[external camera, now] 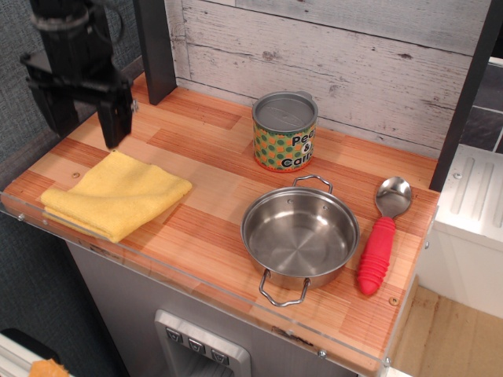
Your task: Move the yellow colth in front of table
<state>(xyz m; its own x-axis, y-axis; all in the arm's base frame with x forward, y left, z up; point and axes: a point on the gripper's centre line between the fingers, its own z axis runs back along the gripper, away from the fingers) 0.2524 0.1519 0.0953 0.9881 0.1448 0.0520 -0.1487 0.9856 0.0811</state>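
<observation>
Folded yellow colth [115, 195] lies flat, lower left on the table [220, 181]; gripper [85, 126] hangs above, fingers spread wide, empty

Folded yellow colth [115, 195] flat at striped wooden table's [228, 169] front-left corner

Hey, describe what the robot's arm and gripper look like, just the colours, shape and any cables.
The gripper is matte black throughout: a blocky, boxy body with two flat, straight, slab-like fingers. A small silvery screw or fitting shows on its right side. Thin black cables loop near the upper housing. No markings or labels are legible.
</observation>
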